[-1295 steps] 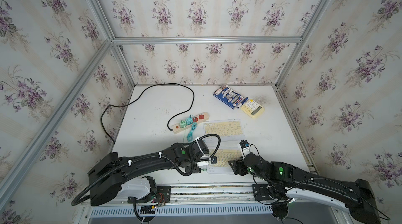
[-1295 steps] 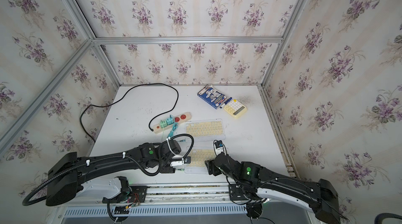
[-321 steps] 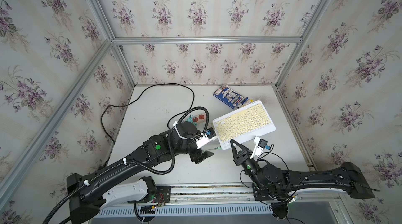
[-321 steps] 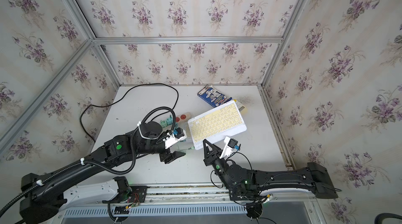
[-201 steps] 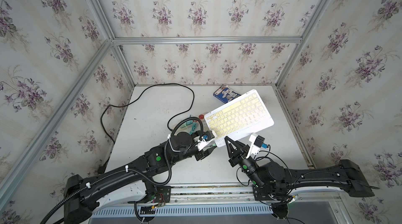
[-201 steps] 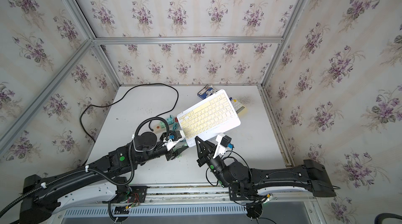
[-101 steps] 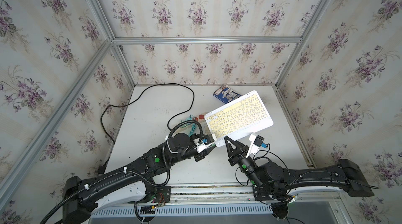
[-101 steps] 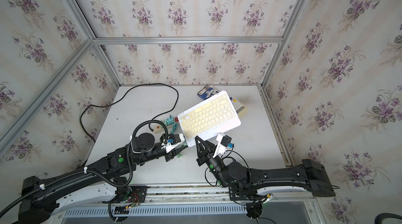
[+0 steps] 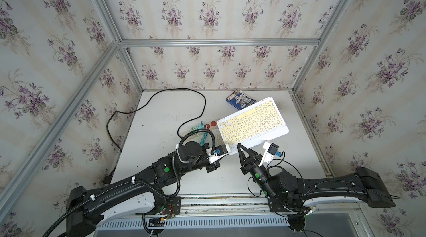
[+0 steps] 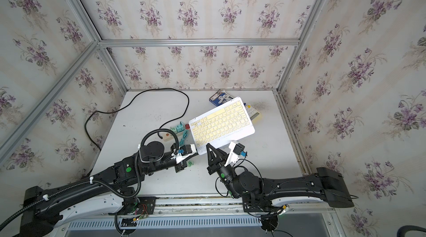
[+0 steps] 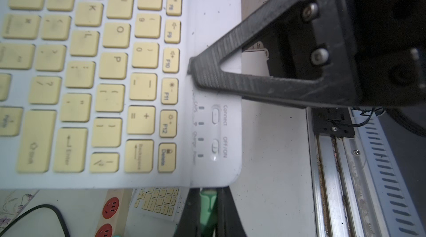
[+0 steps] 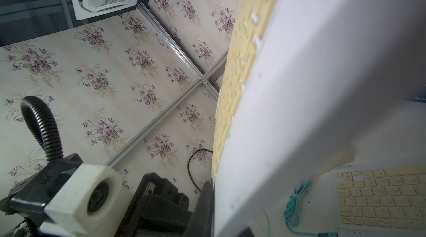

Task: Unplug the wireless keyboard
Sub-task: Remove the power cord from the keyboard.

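A white keyboard (image 9: pixel 252 123) (image 10: pixel 222 123) with yellow keys hangs tilted above the table, held by its near edge in my shut right gripper (image 9: pixel 239 146) (image 10: pixel 208 146). The right wrist view shows mostly its white underside (image 12: pixel 299 86), clamped in that gripper (image 12: pixel 221 212). My left gripper (image 9: pixel 227 150) (image 10: pixel 195 150) is at the keyboard's near left corner. In the left wrist view the left gripper (image 11: pixel 207 215) is shut on a green plug (image 11: pixel 207 201), whose end meets the keyboard's (image 11: pixel 115 74) side edge. A thin green cable (image 12: pixel 267 219) trails below.
A second keyboard (image 12: pixel 380 196) lies flat on the table under the raised one. A power strip (image 9: pixel 202 127) with teal adapters, a coiled teal cable (image 12: pixel 297 201) and a long black cord (image 9: pixel 161 100) lie left of it. At the back are a blue pack (image 9: pixel 241 100) and a calculator (image 10: pixel 253 111).
My right gripper lifted the keyboard off the table and has held it almost still for the last second. My left gripper moved to its corner and closed on the green plug.
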Available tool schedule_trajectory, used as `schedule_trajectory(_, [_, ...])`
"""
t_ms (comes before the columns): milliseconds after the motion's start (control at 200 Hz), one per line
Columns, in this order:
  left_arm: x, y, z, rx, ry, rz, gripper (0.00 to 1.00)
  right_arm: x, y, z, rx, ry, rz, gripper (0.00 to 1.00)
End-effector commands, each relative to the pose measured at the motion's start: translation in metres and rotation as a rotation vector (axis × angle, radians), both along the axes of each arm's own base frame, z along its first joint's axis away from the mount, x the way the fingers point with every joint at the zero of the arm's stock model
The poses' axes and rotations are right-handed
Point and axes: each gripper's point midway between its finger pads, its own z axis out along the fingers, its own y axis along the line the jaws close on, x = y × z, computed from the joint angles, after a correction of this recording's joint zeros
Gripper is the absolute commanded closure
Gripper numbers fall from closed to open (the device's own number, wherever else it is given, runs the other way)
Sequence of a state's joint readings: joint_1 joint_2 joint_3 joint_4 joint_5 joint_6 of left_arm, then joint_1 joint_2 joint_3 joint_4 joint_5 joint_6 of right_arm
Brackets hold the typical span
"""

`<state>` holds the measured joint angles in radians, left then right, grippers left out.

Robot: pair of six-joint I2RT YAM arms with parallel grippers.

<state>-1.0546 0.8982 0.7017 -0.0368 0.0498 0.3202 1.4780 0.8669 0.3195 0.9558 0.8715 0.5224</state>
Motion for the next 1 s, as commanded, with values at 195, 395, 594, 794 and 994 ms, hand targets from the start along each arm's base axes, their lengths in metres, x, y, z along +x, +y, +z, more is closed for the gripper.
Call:
schedule_trajectory(195, [-0.002, 0.004, 0.005, -0.023, -0.05, -0.012, 1.0, 0.003, -0.009, 0.006, -0.025, 0.013, -0.034, 1.0])
schedule_trajectory(395, [0.0, 0.01, -0.012, -0.011, -0.01, 0.025, 1.0, 0.009, -0.023, 0.001, -0.006, 0.055, -0.099, 1.0])
schedule_trajectory(594, [-0.001, 0.015, -0.04, 0.031, 0.036, 0.048, 1.0, 0.014, -0.034, -0.006, 0.004, 0.101, -0.146, 1.0])
schedule_trajectory(794, [-0.002, 0.017, -0.036, 0.011, 0.043, 0.054, 1.0, 0.014, -0.028, -0.003, -0.017, 0.095, -0.139, 1.0])
schedule_trajectory(994, [0.005, 0.024, -0.045, 0.044, 0.062, 0.109, 1.0, 0.019, -0.034, -0.002, -0.084, 0.105, -0.203, 1.0])
